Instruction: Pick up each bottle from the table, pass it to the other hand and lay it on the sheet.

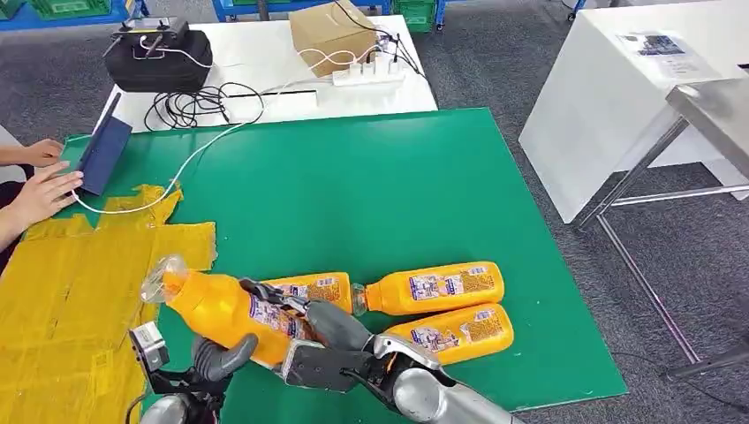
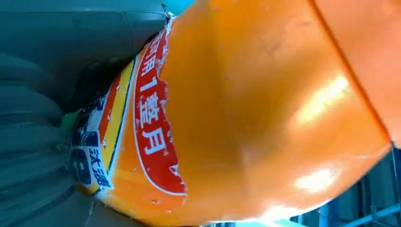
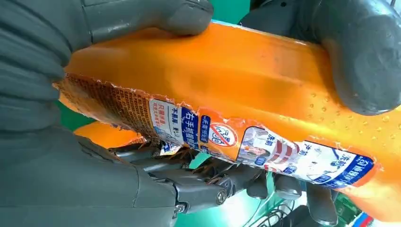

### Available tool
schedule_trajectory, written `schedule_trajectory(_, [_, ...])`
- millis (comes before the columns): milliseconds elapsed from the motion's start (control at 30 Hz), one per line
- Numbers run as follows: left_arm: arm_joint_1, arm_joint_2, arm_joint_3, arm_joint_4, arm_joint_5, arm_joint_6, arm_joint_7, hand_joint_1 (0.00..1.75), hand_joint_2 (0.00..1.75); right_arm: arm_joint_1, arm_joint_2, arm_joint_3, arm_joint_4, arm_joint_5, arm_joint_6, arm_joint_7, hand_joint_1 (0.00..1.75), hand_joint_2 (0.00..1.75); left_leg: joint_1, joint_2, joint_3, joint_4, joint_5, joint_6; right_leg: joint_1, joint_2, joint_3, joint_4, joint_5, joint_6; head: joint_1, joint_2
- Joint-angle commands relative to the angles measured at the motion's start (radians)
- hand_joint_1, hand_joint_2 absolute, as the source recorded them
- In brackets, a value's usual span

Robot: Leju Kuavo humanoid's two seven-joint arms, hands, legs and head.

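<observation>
Lower left of the head view: both hands are meeting on one orange bottle (image 1: 221, 311), held up off the green mat (image 1: 371, 194) w/ its clear neck pointing toward the upper left, over the edge of the yellow sheet (image 1: 79, 291). The right hand (image 1: 322, 340) is gripping the bottle's label end, fingers wrapping over the top. The left hand (image 1: 216, 358) is sitting under the bottle's middle, grey thumb curling up against the orange body. In the right wrist view the right hand's fingers (image 3: 142, 19) are pressing on the bottle (image 3: 246, 85) above its torn label, and a second grey thumb (image 3: 364, 56) is pushing on the bottle from the far side, so both hands are gripping it. The left wrist view is showing the bottle (image 2: 265, 118) very close, red label w/ white characters, pressed against the grey ribbed cover of the left hand (image 2: 33, 127).

Three more bottles are lying on the mat at lower centre: one (image 1: 320, 290) partly behind the held bottle, one (image 1: 433, 287) to its right, one (image 1: 464, 331) just below that, near the mat's front edge.

Left edge of the head view: a person's hands (image 1: 40, 190) are resting by a dark tablet (image 1: 104, 152). Top centre: a cardboard box (image 1: 331, 35) and a power strip (image 1: 371, 72) on a white table (image 1: 256, 62).
</observation>
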Motion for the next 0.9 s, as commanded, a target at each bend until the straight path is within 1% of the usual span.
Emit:
schedule_trajectory(33, [-0.092, 0.01, 0.019, -0.14, -0.185, 0.234, 0.051, 1.75, 1.75, -0.006, -0.063, -0.021, -0.052, 0.07, -0.061, 0.05, 1.75, 1.75, 0.0, -0.005, 0.0, 0.0, 0.0, 0.002, 0.0, -0.004, 0.001, 0.001, -0.001, -0.001, 0.0, 0.0])
schedule_trajectory(67, [-0.105, 0.019, 0.019, -0.177, -0.288, 0.349, 0.09, 1.75, 1.75, 0.008, -0.067, -0.063, -0.088, 0.103, -0.072, 0.074, 1.69, 1.75, -0.001, -0.007, 0.0, 0.001, 0.0, 0.003, -0.001, -0.004, 0.001, 0.001, -0.002, -0.002, 0.0, 0.0])
schedule_trajectory(100, [-0.111, 0.025, 0.022, -0.201, -0.379, 0.443, 0.112, 1.75, 1.75, 0.029, -0.061, -0.098, -0.118, 0.132, -0.085, 0.088, 0.0, 1.75, 0.0, -0.007, -0.002, 0.002, 0.0, 0.003, 0.0, -0.005, -0.001, 0.002, -0.001, -0.001, 0.0, 0.0])
schedule_trajectory(133, [-0.121, 0.038, 0.023, -0.223, -0.495, 0.553, 0.128, 1.75, 1.75, 0.044, -0.064, -0.125, -0.151, 0.161, -0.079, 0.106, 0.0, 1.75, 0.0, -0.007, -0.003, 0.002, 0.001, 0.002, 0.0, -0.005, -0.002, 0.002, -0.001, -0.001, 0.0, 0.0])
schedule_trajectory(200, [-0.132, 0.048, 0.024, -0.232, -0.515, 0.572, 0.133, 1.75, 1.75, 0.048, -0.071, -0.141, -0.172, 0.164, -0.077, 0.106, 0.0, 1.75, -0.001, -0.009, -0.002, 0.002, 0.001, 0.003, 0.0, -0.006, 0.0, 0.002, -0.002, -0.002, 0.0, 0.0])
schedule_trajectory(233, [-0.143, 0.055, 0.024, -0.228, -0.597, 0.643, 0.145, 1.75, 1.75, 0.057, -0.068, -0.165, -0.186, 0.178, -0.095, 0.101, 0.0, 1.75, 0.0, -0.005, -0.002, 0.001, 0.001, 0.002, 0.0, -0.003, -0.001, 0.001, 0.0, -0.001, 0.0, 0.0])
schedule_trajectory(267, [-0.154, 0.066, 0.023, -0.224, -0.672, 0.7, 0.159, 1.75, 1.75, 0.064, -0.067, -0.183, -0.202, 0.194, -0.116, 0.095, 0.0, 1.75, -0.001, -0.006, 0.0, 0.0, 0.001, 0.003, 0.0, -0.003, 0.001, 0.001, -0.001, -0.002, 0.0, 0.0])
schedule_trajectory(300, [-0.17, 0.084, 0.019, -0.219, -0.76, 0.765, 0.176, 1.75, 1.75, 0.072, -0.066, -0.207, -0.222, 0.197, -0.121, 0.093, 0.0, 1.75, -0.001, -0.003, 0.001, 0.0, 0.0, 0.003, -0.001, -0.001, 0.0, 0.002, -0.001, -0.002, 0.0, 0.0])
schedule_trajectory(333, [-0.195, 0.11, 0.015, -0.205, -0.874, 0.818, 0.217, 1.75, 1.75, 0.075, -0.072, -0.231, -0.247, 0.208, -0.126, 0.09, 0.0, 1.75, -0.001, -0.004, -0.001, 0.0, 0.001, 0.002, -0.001, -0.002, 0.0, 0.002, -0.001, -0.002, -0.001, 0.0])
schedule_trajectory(367, [-0.214, 0.13, 0.016, -0.193, -0.944, 0.833, 0.256, 1.75, 1.75, 0.076, -0.075, -0.25, -0.265, 0.224, -0.133, 0.088, 0.0, 1.75, 0.0, -0.004, -0.002, 0.001, 0.001, 0.002, 0.0, -0.003, 0.0, 0.001, 0.0, -0.001, 0.0, 0.0])
schedule_trajectory(467, [-0.263, 0.177, 0.034, -0.166, -1.05, 0.854, 0.301, 1.75, 1.75, 0.089, -0.091, -0.31, -0.322, 0.23, -0.135, 0.065, 0.0, 1.75, -0.002, -0.008, 0.0, 0.0, 0.001, 0.003, -0.001, -0.005, 0.002, 0.003, -0.001, -0.002, 0.0, 0.0])
schedule_trajectory(533, [-0.28, 0.205, 0.043, -0.15, -1.123, 0.864, 0.323, 1.75, 1.75, 0.094, -0.105, -0.33, -0.342, 0.225, -0.118, 0.047, 0.0, 1.75, -0.001, -0.004, -0.001, 0.0, 0.002, 0.002, -0.001, -0.003, 0.0, 0.003, 0.0, -0.001, 0.0, 0.0])
schedule_trajectory(633, [-0.317, 0.249, 0.028, -0.08, -1.262, 0.867, 0.375, 1.75, 1.75, 0.093, -0.113, -0.34, -0.331, 0.235, -0.092, 0.043, 0.0, 1.75, -0.001, -0.006, 0.001, 0.0, 0.002, 0.003, -0.001, -0.004, 0.001, 0.002, -0.001, -0.002, 0.0, 0.0])
schedule_trajectory(667, [-0.331, 0.261, 0.013, -0.049, -1.305, 0.86, 0.393, 1.75, 1.75, 0.09, -0.115, -0.334, -0.318, 0.24, -0.086, 0.044, 0.0, 1.75, -0.001, -0.005, 0.001, 0.0, 0.002, 0.002, -0.001, -0.003, 0.001, 0.002, 0.0, -0.001, 0.0, 0.0])
schedule_trajectory(700, [-0.351, 0.283, -0.016, -0.003, -1.401, 0.844, 0.435, 1.75, 1.75, 0.081, -0.117, -0.327, -0.295, 0.245, -0.075, 0.054, 0.0, 1.75, -0.002, -0.006, 0.003, -0.001, 0.002, 0.003, -0.001, -0.004, 0.003, 0.002, -0.001, -0.002, 0.0, 0.0])
schedule_trajectory(733, [-0.359, 0.28, -0.022, 0.014, -1.407, 0.845, 0.439, 1.75, 1.75, 0.079, -0.116, -0.326, -0.287, 0.245, -0.075, 0.053, 0.0, 1.75, -0.001, -0.005, 0.002, -0.002, 0.002, 0.003, -0.001, -0.003, 0.003, 0.001, 0.0, -0.002, 0.0, 0.0])
schedule_trajectory(767, [-0.399, 0.303, -0.067, 0.089, -1.529, 0.81, 0.514, 1.75, 1.75, 0.049, -0.128, -0.303, -0.252, 0.247, -0.043, 0.079, 0.0, 1.75, -0.003, -0.007, 0.006, -0.004, 0.002, 0.004, -0.002, -0.003, 0.005, 0.001, -0.001, -0.003, 0.0, 0.0])
schedule_trajectory(800, [-0.428, 0.305, -0.083, 0.146, -1.544, 0.811, 0.528, 1.75, 1.75, 0.031, -0.127, -0.296, -0.227, 0.244, -0.039, 0.084, 0.0, 1.75, -0.003, -0.008, 0.005, -0.004, 0.003, 0.004, -0.002, -0.004, 0.005, 0.001, -0.001, -0.003, 0.0, 0.0])
schedule_trajectory(833, [-0.458, 0.307, -0.097, 0.204, -1.551, 0.825, 0.537, 1.75, 1.75, 0.014, -0.124, -0.293, -0.205, 0.238, -0.036, 0.079, 0.0, 1.75, -0.004, -0.01, 0.009, -0.006, 0.003, 0.006, -0.003, -0.004, 0.008, 0.0, -0.001, -0.005, 0.0, 0.0])
schedule_trajectory(867, [-0.481, 0.311, -0.111, 0.251, -1.562, 0.814, 0.547, 1.75, 1.75, 0.001, -0.124, -0.287, -0.189, 0.234, -0.029, 0.08, 0.0, 1.75, -0.003, -0.009, 0.006, -0.004, 0.003, 0.005, -0.002, -0.005, 0.006, 0.001, 0.0, -0.004, 0.0, 0.0])
schedule_trajectory(900, [-0.525, 0.321, -0.139, 0.333, -1.594, 0.764, 0.582, 1.75, 1.75, -0.03, -0.129, -0.263, -0.158, 0.237, -0.008, 0.091, 0.0, 1.75, -0.002, -0.01, 0.004, -0.003, 0.004, 0.004, -0.002, -0.006, 0.004, 0.001, 0.0, -0.003, 0.0, 0.0])
